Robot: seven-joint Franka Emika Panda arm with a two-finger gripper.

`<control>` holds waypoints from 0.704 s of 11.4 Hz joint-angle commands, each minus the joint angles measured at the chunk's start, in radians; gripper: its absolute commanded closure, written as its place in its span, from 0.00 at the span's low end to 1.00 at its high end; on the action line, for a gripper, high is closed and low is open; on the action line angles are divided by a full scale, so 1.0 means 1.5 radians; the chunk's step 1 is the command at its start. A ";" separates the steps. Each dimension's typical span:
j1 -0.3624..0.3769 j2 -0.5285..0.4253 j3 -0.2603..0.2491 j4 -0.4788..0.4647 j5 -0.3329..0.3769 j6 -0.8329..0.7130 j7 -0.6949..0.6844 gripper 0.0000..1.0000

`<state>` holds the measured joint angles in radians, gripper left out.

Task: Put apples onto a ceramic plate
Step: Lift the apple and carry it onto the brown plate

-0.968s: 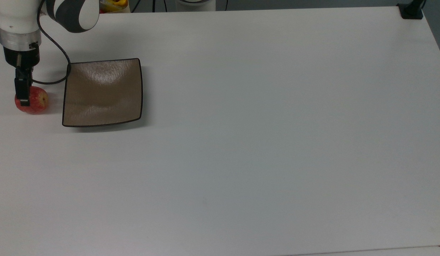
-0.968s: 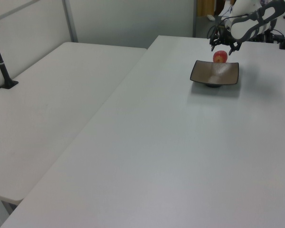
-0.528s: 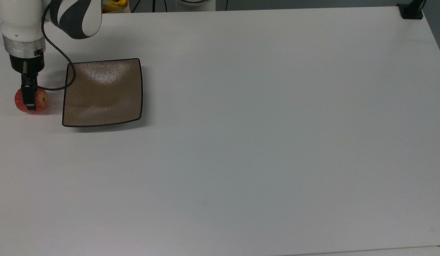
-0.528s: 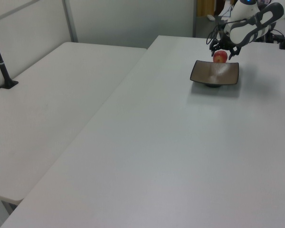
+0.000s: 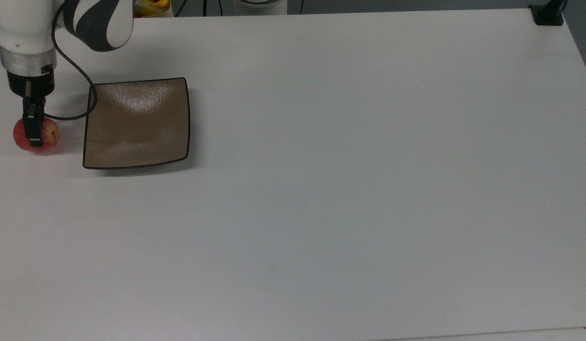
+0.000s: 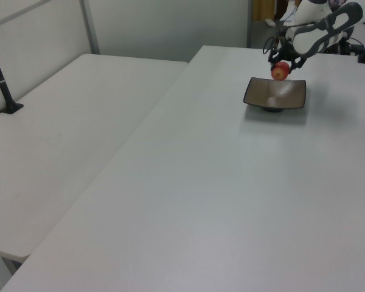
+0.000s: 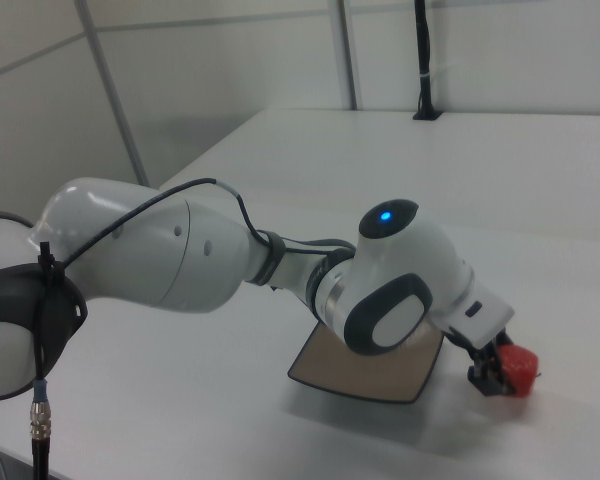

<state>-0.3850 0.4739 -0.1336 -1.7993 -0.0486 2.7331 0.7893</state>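
Note:
The small red apple (image 5: 49, 135) is just beyond the left edge of the square brown ceramic plate (image 5: 136, 123) in the top view, low at the table surface. My gripper (image 5: 35, 135) points down at a tilt and is shut on the apple, one dark finger crossing the top of the fruit. In the left view the apple (image 6: 280, 70) sits between the fingers of the gripper (image 6: 281, 68), behind the plate (image 6: 275, 93). In the right view the gripper (image 7: 495, 378) holds the apple (image 7: 520, 368) to the right of the plate (image 7: 365, 375), which is bare.
A black cable (image 5: 75, 66) loops from the arm past the plate's left edge. A black mount (image 5: 548, 14) stands at the top view's far right corner. Yellow items (image 5: 150, 5) lie beyond the table's back edge. A second white table (image 6: 61, 134) adjoins in the left view.
The gripper and the apple have shifted together slightly to the top view's left, away from the plate. The plate has not moved.

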 commanded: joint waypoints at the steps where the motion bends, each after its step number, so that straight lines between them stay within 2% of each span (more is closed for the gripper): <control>1: 0.004 -0.053 0.008 -0.003 0.000 0.001 0.016 0.50; 3: 0.008 -0.086 0.034 -0.018 0.001 -0.006 0.026 0.50; 8: 0.014 -0.176 0.090 -0.043 0.000 -0.178 0.032 0.49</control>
<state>-0.3687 0.2962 -0.0277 -1.7963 -0.0483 2.5528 0.8236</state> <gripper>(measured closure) 0.273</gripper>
